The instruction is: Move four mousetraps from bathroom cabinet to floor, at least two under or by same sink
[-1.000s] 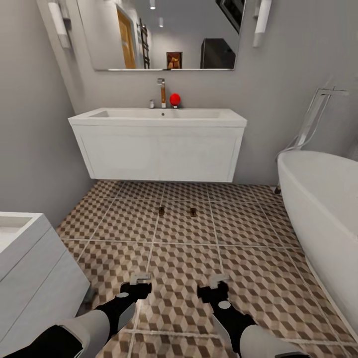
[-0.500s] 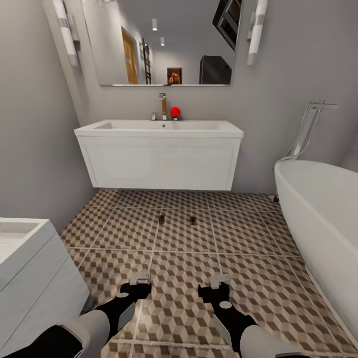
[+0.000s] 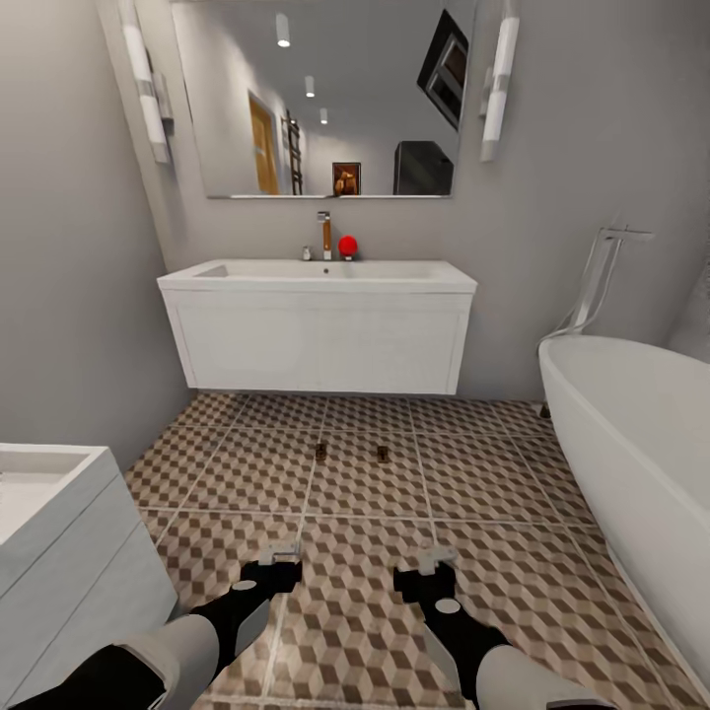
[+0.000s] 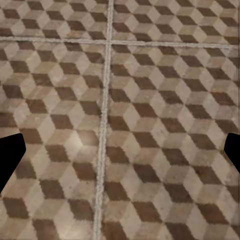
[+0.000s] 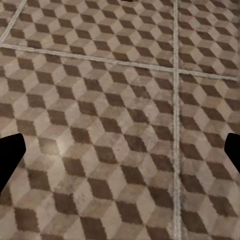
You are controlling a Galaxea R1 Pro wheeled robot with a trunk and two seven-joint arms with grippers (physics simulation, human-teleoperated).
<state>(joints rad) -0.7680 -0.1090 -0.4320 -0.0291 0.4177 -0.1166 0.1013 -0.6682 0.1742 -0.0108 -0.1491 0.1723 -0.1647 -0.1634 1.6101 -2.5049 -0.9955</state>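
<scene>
From the head view, two small dark mousetraps point(image 3: 320, 452) point(image 3: 382, 454) lie on the bathroom floor point(image 3: 493, 473), just in front of the wall-hung sink point(image 3: 318, 325), well ahead of both arms. The left tool point(image 3: 279, 564) and right tool point(image 3: 424, 567) hang low over the tiles, carrying nothing. A bathtub point(image 3: 631, 444) stands to the right.

In the left wrist view, the dark fingertips point(image 4: 10, 155) sit at opposite edges, spread wide over bare tiles.

In the right wrist view, the fingertips point(image 5: 10, 152) are equally wide apart.

Two traps probably remain; fetching them means turning toward the cabinet, keeping both arms clear of the tub.
</scene>
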